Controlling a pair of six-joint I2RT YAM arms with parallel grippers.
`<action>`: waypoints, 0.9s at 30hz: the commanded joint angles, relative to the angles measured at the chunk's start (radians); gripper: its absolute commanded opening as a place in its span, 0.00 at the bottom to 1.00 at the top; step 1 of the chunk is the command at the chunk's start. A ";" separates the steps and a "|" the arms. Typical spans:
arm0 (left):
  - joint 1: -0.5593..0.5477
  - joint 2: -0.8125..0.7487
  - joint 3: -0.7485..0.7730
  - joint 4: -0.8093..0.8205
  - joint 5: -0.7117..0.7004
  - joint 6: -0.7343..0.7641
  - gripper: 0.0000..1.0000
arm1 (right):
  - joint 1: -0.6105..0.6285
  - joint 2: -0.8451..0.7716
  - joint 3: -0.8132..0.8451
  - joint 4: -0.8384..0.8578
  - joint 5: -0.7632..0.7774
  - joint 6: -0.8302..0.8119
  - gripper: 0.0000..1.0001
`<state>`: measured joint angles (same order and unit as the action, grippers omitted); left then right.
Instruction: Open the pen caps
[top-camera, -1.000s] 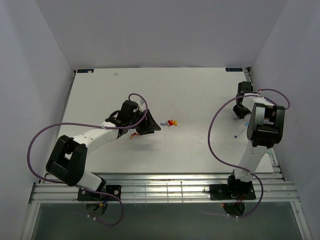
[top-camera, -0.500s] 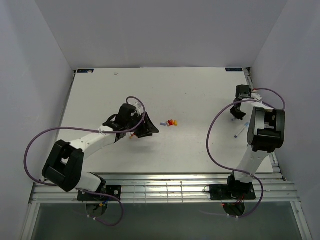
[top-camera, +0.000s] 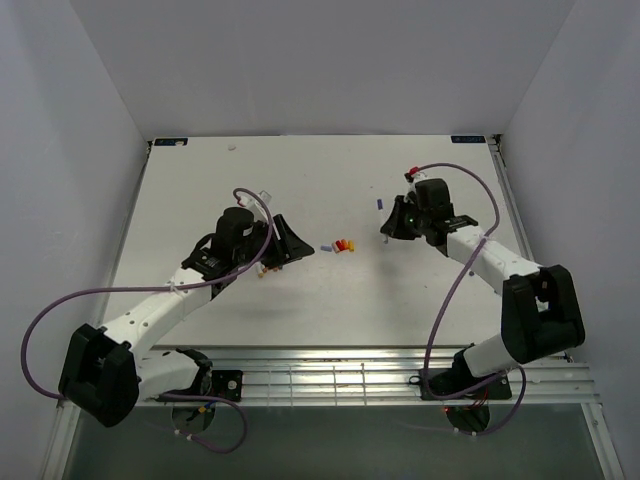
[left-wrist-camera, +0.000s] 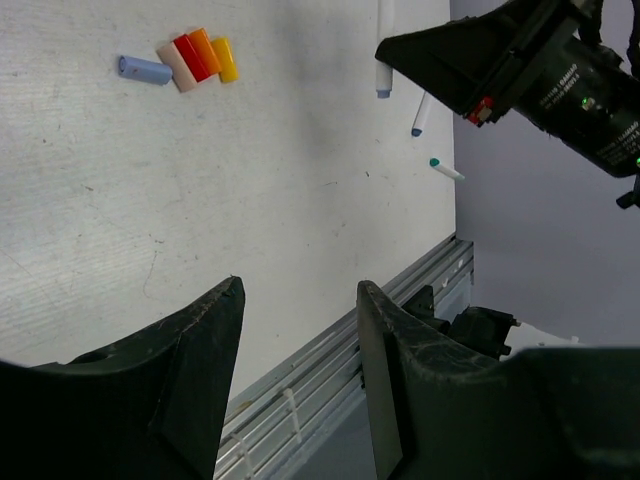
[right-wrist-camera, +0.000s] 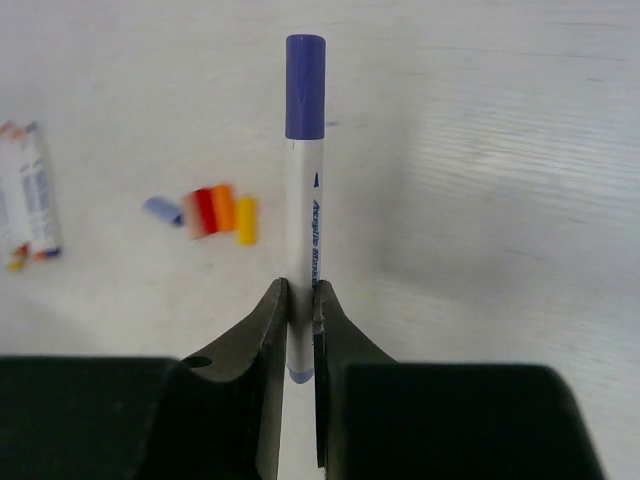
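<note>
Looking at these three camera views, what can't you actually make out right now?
- Right wrist view: the white pens at the left are cut off by the frame edge, so their number is unclear.
- Right wrist view: the purple-capped pen has its lower end hidden inside the right gripper.
- Left wrist view: the topmost pen is cut off by the top edge.

Little coloured caps (top-camera: 343, 245) between my left gripper (top-camera: 300, 245) and my right gripper (top-camera: 387, 226), purple-capped pen (top-camera: 380, 205) at its tip.
</note>
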<state>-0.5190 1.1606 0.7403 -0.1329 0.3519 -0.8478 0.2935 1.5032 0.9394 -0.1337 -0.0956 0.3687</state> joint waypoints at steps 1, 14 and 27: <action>0.005 -0.019 0.004 0.016 0.028 -0.032 0.60 | 0.099 -0.093 -0.080 0.118 -0.257 -0.057 0.08; 0.004 0.001 -0.051 0.182 0.134 -0.125 0.60 | 0.335 -0.170 -0.226 0.373 -0.530 0.085 0.08; 0.002 -0.021 -0.062 0.079 0.044 -0.076 0.60 | 0.427 -0.176 -0.165 0.356 -0.495 0.110 0.08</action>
<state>-0.5182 1.1782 0.6662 -0.0154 0.4366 -0.9501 0.7074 1.3670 0.7246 0.1932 -0.5938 0.4725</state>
